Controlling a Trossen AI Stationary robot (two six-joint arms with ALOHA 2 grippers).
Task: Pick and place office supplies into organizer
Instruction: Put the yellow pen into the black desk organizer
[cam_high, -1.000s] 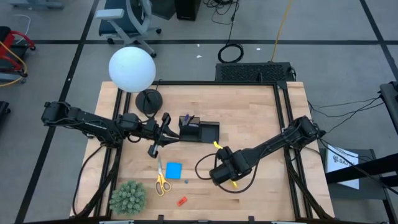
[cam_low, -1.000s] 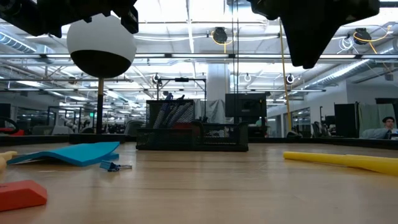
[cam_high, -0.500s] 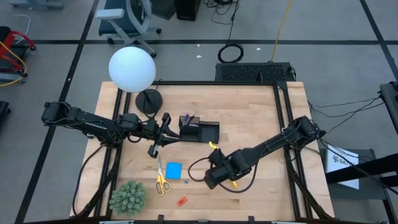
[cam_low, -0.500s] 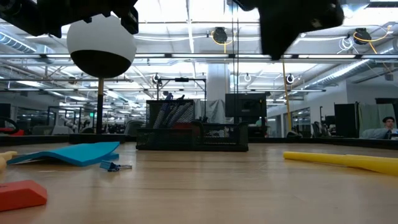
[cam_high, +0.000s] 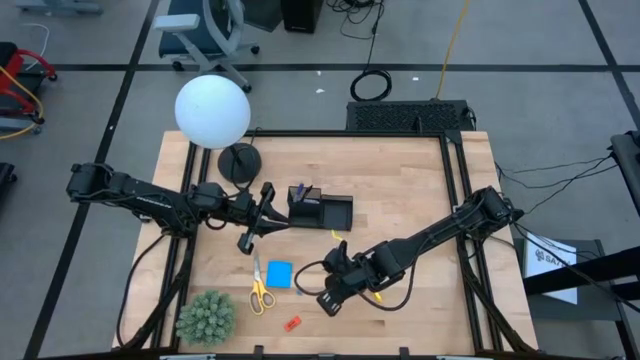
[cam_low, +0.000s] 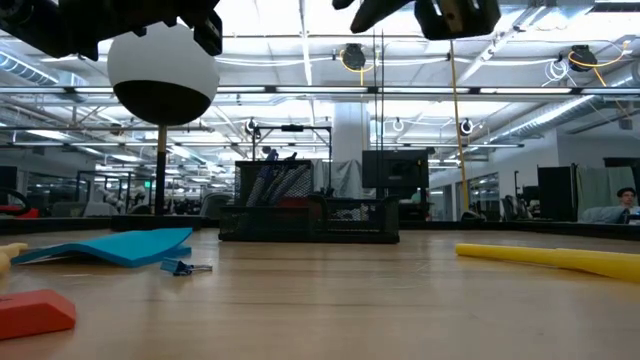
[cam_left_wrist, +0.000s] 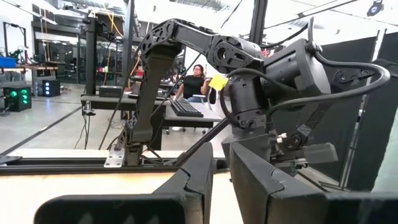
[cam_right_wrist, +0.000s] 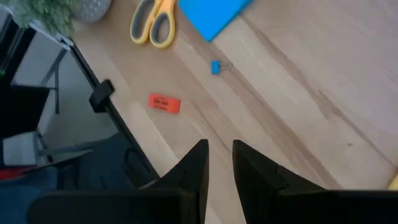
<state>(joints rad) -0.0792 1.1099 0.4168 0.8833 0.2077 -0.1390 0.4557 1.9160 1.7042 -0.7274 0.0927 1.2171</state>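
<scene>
The black organizer (cam_high: 320, 210) stands mid-table with pens upright in its taller section. Near the front left lie the yellow-handled scissors (cam_high: 260, 291), the blue note pad (cam_high: 279, 273), a small blue clip (cam_right_wrist: 216, 66) and the red piece (cam_high: 292, 323). A yellow pen (cam_low: 550, 258) (cam_high: 340, 237) lies flat on the table, partly under my right arm. My right gripper (cam_high: 330, 300) hangs above the table right of the pad, slanting down, slightly open and empty. My left gripper (cam_high: 262, 205) hovers left of the organizer, partly open and empty.
A white globe lamp (cam_high: 212, 110) on a round black base (cam_high: 240, 162) stands at the far left. A green spiky plant (cam_high: 205, 317) sits at the near left corner. A black frame rail (cam_high: 455, 190) runs along the table's right side. A person sits at a desk beyond the table.
My right gripper has moved toward the table's near left, toward the clip and red piece, rising a little and turning somewhat. The yellow pen has stayed on the table.
</scene>
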